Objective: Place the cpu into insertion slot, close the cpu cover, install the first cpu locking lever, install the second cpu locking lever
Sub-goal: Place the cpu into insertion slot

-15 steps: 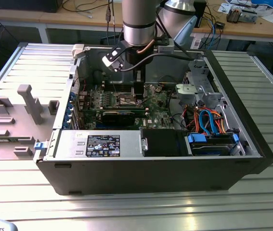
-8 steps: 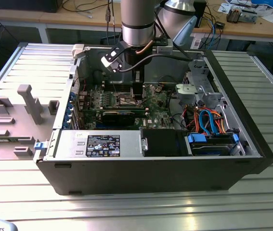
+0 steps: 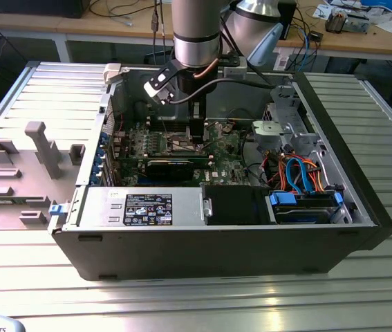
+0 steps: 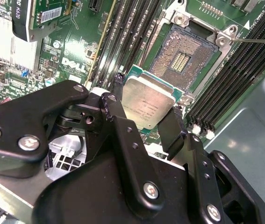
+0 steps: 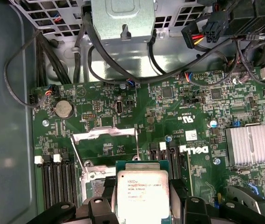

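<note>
Inspection at the open computer case (image 3: pixel 182 257): the arm reaches down into it, with the gripper (image 3: pixel 196 135) just over the green circuit board (image 3: pixel 225 148).

Tool state: in the second wrist view, the gripper (image 4: pixel 146 108) is clamped on the cpu (image 4: pixel 150 103). One of the black fingers (image 4: pixel 172 128) presses on each of two opposite edges. The first wrist view shows the same grip on the cpu (image 5: pixel 142 192).

Position of the part: the cpu is not seated. It is held flat, metal lid uppermost, just beside the insertion slot (image 4: pixel 186 57). One of its corners is close to the slot's rim, and it partly overlies the black memory sockets (image 4: pixel 123 44) next to the slot.

Slot condition: its dark contact field is fully exposed.

The cpu cover (image 5: pixel 105 135) is swung up and back off the slot and lies beside it, on the same side as the cpu. A thin metal rod (image 4: pixel 258 41) stands out from one corner of the slot, unlatched.
</note>
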